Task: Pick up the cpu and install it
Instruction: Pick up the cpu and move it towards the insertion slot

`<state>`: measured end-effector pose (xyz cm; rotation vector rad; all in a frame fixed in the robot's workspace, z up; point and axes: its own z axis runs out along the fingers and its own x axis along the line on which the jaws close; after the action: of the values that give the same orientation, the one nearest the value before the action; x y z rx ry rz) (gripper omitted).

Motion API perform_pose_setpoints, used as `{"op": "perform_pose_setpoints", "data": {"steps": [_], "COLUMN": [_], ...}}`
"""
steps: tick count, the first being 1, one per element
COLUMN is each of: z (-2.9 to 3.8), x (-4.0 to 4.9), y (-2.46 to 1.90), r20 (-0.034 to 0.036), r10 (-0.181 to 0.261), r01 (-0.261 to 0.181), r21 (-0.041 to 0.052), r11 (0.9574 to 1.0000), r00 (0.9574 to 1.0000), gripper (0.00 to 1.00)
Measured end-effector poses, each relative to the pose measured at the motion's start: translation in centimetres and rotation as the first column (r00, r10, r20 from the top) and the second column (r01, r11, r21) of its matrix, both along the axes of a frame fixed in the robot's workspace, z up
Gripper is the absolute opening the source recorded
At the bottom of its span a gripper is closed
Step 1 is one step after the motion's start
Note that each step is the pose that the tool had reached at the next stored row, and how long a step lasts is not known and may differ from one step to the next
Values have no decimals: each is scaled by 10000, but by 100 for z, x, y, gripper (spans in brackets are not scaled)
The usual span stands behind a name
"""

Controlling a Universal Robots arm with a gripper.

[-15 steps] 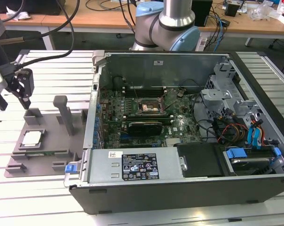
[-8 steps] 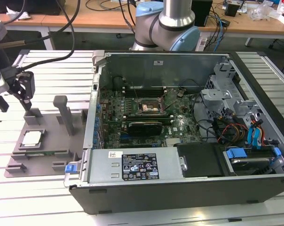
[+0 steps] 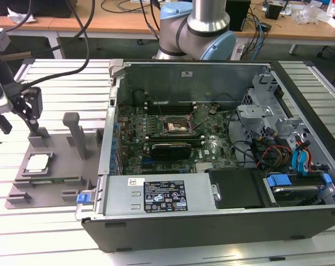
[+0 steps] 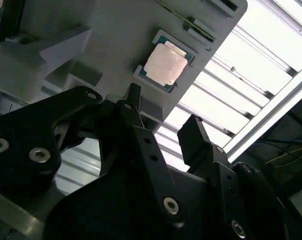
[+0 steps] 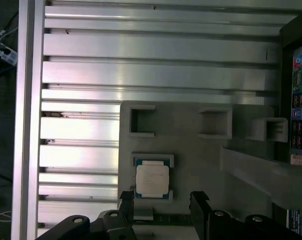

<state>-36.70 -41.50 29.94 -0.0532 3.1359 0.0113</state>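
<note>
Pincer open and empty, hovering over the cpu.
Black fingers spread wide, gripping nothing, clear above the cpu: a pale silver square lying flat in its pocket on the grey plastic fixture plate. Plate sits on a ribbed aluminium table, just beside the open PC case. Wrist partly cut off at the exterior view's left edge.

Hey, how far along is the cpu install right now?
Nothing looks done yet: the cpu lies in its nest on the grey fixture plate. In hand: the open hand hovers empty beside the cpu, not touching it. Left: the pickup and the seating in the motherboard socket.
</note>
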Motion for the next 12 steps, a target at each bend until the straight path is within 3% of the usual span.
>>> {"op": "perform_pose_setpoints", "data": {"steps": [12], "z": [-110], "x": [0], "y": [0], "r20": [0], "r10": [-1], "r01": [1], "r21": [0], "r11": [10000], "r00": [10000], "gripper": [57]}}
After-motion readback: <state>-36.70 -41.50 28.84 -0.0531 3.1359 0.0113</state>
